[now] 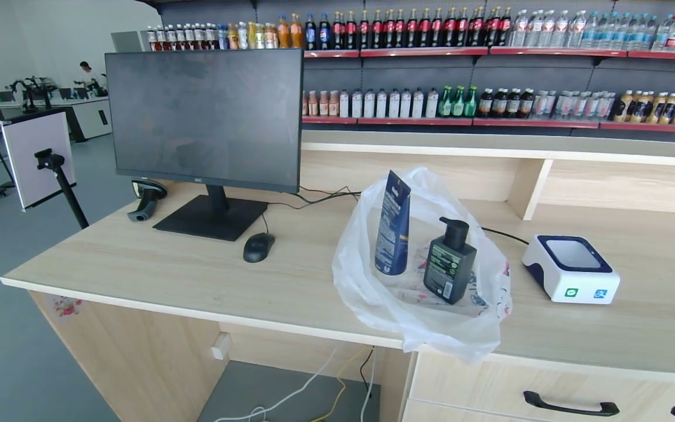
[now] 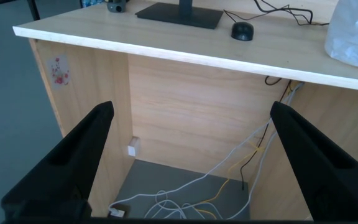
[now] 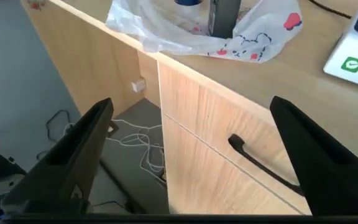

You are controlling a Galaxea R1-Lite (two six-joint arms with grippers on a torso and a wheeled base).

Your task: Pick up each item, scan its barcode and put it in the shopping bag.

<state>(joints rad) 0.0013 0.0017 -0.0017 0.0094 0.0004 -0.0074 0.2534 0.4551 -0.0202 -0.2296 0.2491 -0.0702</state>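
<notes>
On the counter point(image 1: 197, 275), near its front edge, you see the translucent white shopping bag point(image 1: 354, 266) slumped open, with a blue tube point(image 1: 393, 225) and a dark pump bottle point(image 1: 449, 269) standing upright inside. The white scanner point(image 1: 570, 276) sits near it on the right. Your left fingers point(image 2: 73, 158) and right fingers point(image 3: 73, 155) are spread wide in front of the counter's edge, gripping and touching nothing.

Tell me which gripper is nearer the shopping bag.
Right. The right gripper sits in front of the desk, nearer the shopping bag; the left gripper is in front too, off toward the desk's mouse end.
</notes>
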